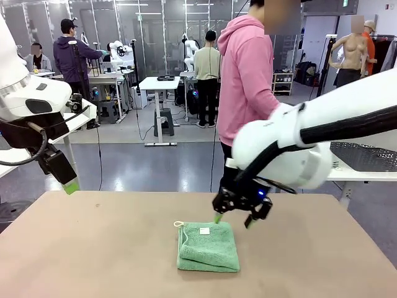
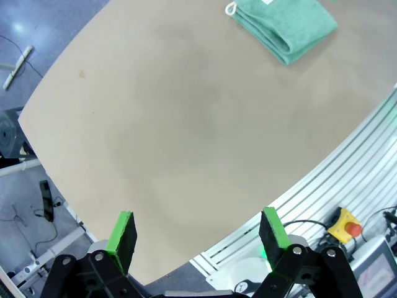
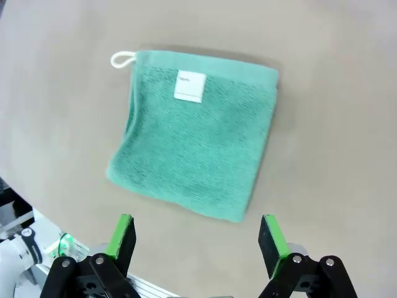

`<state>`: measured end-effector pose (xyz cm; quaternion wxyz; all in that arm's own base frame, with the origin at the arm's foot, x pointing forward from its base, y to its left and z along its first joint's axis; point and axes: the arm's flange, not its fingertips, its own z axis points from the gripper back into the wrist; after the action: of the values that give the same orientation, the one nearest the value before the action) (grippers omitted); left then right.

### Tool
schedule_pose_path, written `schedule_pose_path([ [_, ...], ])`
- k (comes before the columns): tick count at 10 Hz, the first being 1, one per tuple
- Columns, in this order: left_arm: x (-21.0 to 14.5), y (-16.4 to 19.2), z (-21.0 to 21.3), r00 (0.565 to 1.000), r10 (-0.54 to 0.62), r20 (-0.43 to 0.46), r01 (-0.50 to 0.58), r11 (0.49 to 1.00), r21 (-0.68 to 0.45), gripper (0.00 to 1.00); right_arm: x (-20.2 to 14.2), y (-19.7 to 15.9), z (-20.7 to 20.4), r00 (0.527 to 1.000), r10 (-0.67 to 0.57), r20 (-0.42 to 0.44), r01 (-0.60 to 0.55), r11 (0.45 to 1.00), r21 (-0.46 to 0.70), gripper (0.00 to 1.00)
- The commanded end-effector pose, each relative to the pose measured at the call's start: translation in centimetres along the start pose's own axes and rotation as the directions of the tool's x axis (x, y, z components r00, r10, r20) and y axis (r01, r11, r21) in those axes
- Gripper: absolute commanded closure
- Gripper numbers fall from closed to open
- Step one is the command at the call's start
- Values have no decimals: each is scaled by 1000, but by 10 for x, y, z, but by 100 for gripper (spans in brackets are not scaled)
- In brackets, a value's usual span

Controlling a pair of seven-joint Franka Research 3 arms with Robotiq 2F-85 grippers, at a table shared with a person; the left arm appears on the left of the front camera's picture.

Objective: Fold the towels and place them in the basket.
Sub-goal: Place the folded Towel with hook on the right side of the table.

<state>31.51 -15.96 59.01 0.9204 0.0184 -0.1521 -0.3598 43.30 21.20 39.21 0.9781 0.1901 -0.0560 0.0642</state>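
While the right end effector (image 1: 232, 221) gapes wide, the green towel (image 1: 208, 247) lies just beneath it.

Towel (image 1: 208, 248) on table (image 1: 93, 248) — mid-front

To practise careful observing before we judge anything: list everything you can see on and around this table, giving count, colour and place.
towel: one, mint green, folded, on the table's near middle
label: one, white, on top of the towel near one edge
loop: one, white, at a towel corner
table: one, tan, in the foreground
basket: one, dark mesh, partly seen on a white side table at the right
button: one, red on a yellow box, beyond the table edge
person: one, pink hoodie, standing at the far side
left gripper: one, black with green pads, open, raised above the table's left edge
right gripper: one, black with green pads, open, just above the towel's far edge
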Motion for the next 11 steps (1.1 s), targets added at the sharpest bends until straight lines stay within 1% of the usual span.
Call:
schedule_pose_path([
  [1, 4, -1, 2, 1000, 14, -1, -14, 1000, 14, 0, -11, -42, -15, 999, -32, 21, 29, 989, 148, 0],
  [4, 4, -1, 2, 1000, 14, -1, -14, 1000, 14, 0, -10, -75, -40, 993, -110, 30, 98, 958, 269, 0],
  [5, 4, -1, 2, 1000, 14, -1, -14, 1000, 14, 0, -6, -82, -49, 991, -127, 41, 110, 950, 291, 0],
  [6, 4, -1, 2, 1000, 14, -1, -14, 1000, 14, 0, 0, -87, -58, 989, -143, 39, 123, 939, 321, 0],
  [8, 4, -1, 2, 1000, 14, -1, -14, 1000, 14, 0, 6, -89, -71, 983, -182, 14, 168, 934, 315, 0],
  [10, 4, -1, 2, 1000, 14, -1, -14, 1000, 14, 0, 11, -91, -82, 981, -195, -8, 185, 915, 358, 0],
  [11, 4, -1, 2, 1000, 14, -1, -14, 1000, 14, 0, 14, -89, -88, 980, -197, -19, 191, 915, 354, 0],
])
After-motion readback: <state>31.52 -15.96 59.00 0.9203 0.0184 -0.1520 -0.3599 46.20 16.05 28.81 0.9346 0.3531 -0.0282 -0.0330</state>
